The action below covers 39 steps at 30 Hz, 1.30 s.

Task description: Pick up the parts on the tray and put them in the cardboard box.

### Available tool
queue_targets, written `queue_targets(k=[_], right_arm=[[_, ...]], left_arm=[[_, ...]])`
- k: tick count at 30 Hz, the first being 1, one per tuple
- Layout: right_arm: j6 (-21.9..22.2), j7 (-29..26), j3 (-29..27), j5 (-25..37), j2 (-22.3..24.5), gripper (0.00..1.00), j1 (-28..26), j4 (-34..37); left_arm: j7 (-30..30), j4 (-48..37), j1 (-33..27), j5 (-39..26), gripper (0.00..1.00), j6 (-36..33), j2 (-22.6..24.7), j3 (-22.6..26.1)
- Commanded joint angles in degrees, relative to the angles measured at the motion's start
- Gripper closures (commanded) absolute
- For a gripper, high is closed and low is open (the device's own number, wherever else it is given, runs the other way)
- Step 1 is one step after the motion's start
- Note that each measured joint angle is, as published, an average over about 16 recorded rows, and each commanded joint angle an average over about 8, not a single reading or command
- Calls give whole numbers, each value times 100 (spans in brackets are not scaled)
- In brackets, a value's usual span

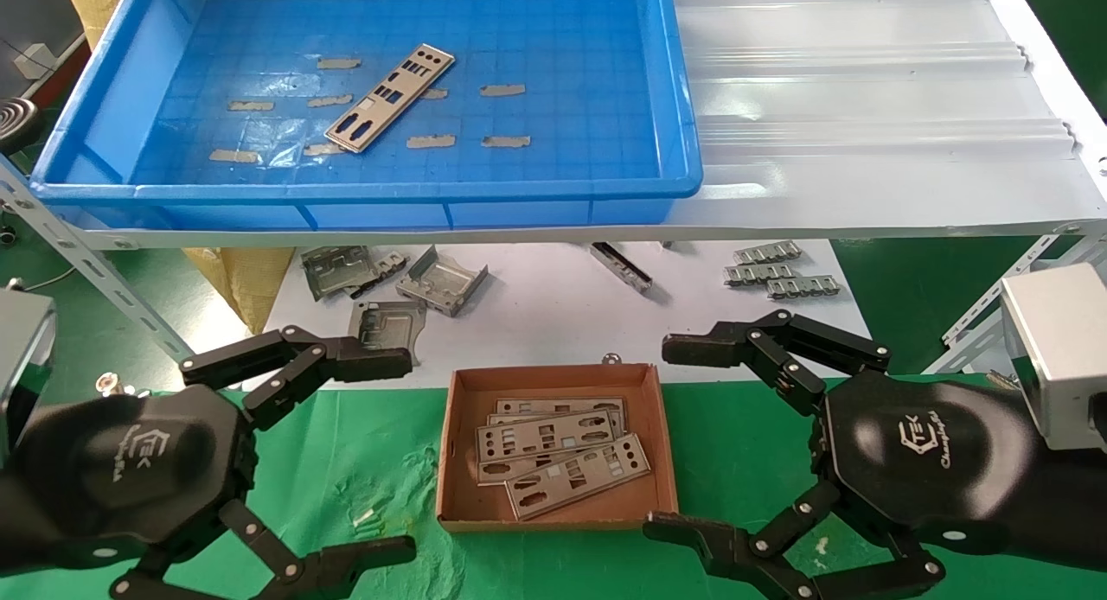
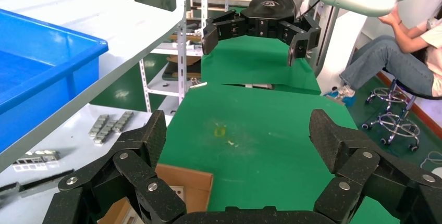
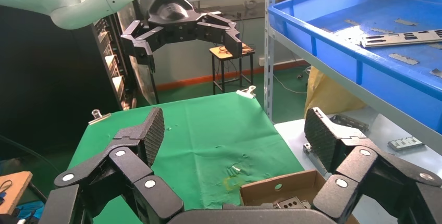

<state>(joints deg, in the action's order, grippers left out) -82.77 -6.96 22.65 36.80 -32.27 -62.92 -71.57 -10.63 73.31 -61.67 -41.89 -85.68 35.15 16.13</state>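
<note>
One silver-grey punched strip [image 1: 390, 97] lies slanted on the floor of the blue tray [image 1: 683, 107] on the white shelf; it also shows in the right wrist view [image 3: 401, 38]. The brown cardboard box [image 1: 458, 462] sits on the green cloth and holds several strips [image 1: 562, 457]. My left gripper [image 1: 385, 457] is open and empty, left of the box. My right gripper [image 1: 679, 436] is open and empty, right of the box. Each wrist view shows the other arm's open gripper farther off, and a box corner [image 2: 193, 182] [image 3: 276, 190].
Bent grey brackets [image 1: 441, 282] and ribbed clips [image 1: 778, 271] lie on the white sheet under the shelf. A slotted shelf leg [image 1: 86, 263] slants down on the left. White corrugated sheet [image 1: 865, 90] lies right of the tray. A person [image 2: 396, 52] sits beyond the table.
</note>
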Motion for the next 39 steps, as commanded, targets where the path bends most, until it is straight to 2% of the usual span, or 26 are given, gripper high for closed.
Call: queue_targets(k=[1, 39], right_arm=[[0, 0, 0, 0, 0, 0, 0, 0], [0, 0, 0, 0, 0, 0, 0, 0]], left_arm=[[0, 0, 0, 0, 0, 0, 0, 0], [0, 0, 0, 0, 0, 0, 0, 0]])
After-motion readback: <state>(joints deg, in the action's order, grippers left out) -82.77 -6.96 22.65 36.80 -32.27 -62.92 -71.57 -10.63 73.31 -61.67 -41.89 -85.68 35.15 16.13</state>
